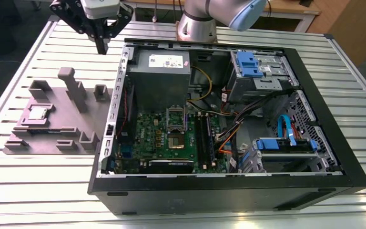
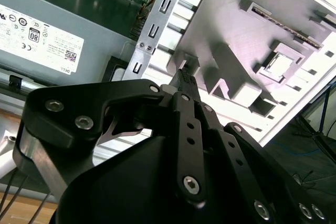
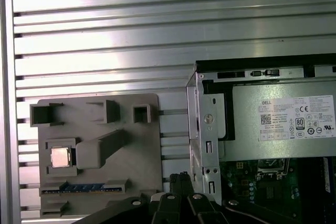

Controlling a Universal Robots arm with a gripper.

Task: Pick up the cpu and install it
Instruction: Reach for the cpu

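The cpu (image 1: 38, 113) is a small silvery square lying flat in a recess of the grey holder plate (image 1: 61, 125), on the exterior view's left beside the open computer case. It also shows in both wrist views, as the cpu (image 3: 60, 157) and the cpu (image 2: 278, 65). My gripper (image 1: 100, 47) hangs well above the table behind the plate, off the case's back left corner, shut with nothing between its fingers (image 2: 185, 78). Inside the case the shiny socket frame (image 1: 176, 125) sits on the green motherboard (image 1: 148, 138).
The black computer case (image 1: 234, 191) lies open on the slatted metal table (image 1: 36, 191). A grey power supply box (image 1: 159, 71) fills its back left corner, with drive cages (image 1: 259, 71) and cables on the exterior view's right. Upright posts (image 1: 74, 90) rise from the holder plate.
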